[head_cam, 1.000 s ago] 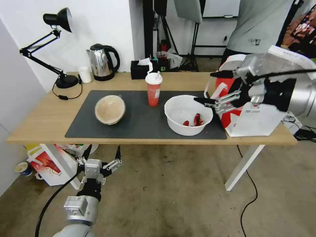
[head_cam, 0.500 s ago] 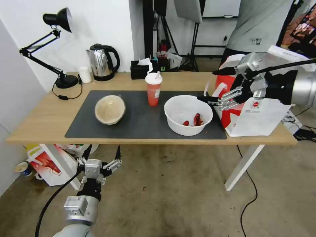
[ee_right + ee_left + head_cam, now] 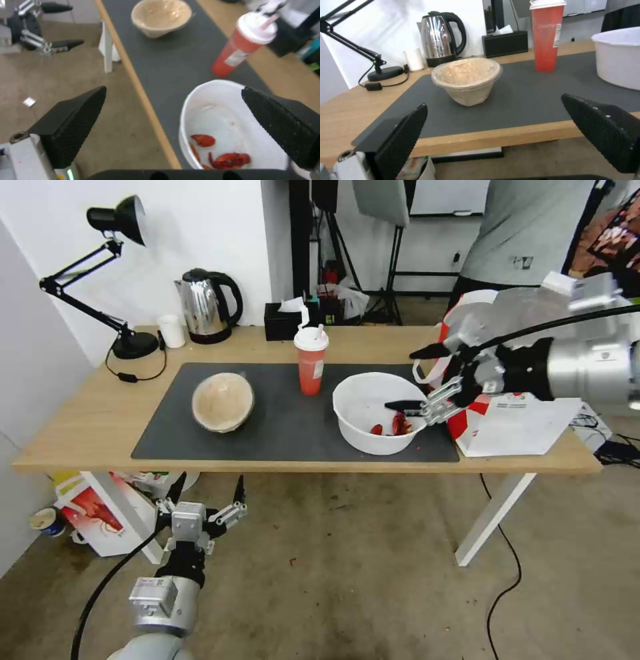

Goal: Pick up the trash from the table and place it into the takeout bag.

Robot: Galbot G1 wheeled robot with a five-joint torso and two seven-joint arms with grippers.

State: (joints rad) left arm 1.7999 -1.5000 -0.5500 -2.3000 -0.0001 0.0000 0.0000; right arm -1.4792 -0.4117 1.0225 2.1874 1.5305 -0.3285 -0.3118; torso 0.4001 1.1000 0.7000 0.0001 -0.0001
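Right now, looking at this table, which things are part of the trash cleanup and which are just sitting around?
Part of the job:
white bowl with red scraps
red cup with lid and straw
tan lidded bowl
takeout bag
right gripper, open over the white bowl

Just lying about:
kettle
desk lamp
tissue box
left gripper, open, parked below the table edge

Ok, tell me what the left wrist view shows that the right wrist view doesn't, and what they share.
Left wrist alone: the kettle, the tissue box and the lamp base.
Right wrist alone: red scraps inside the white bowl, and the right gripper open above it.
Both: the tan bowl, the red cup, the mat and the open left gripper.
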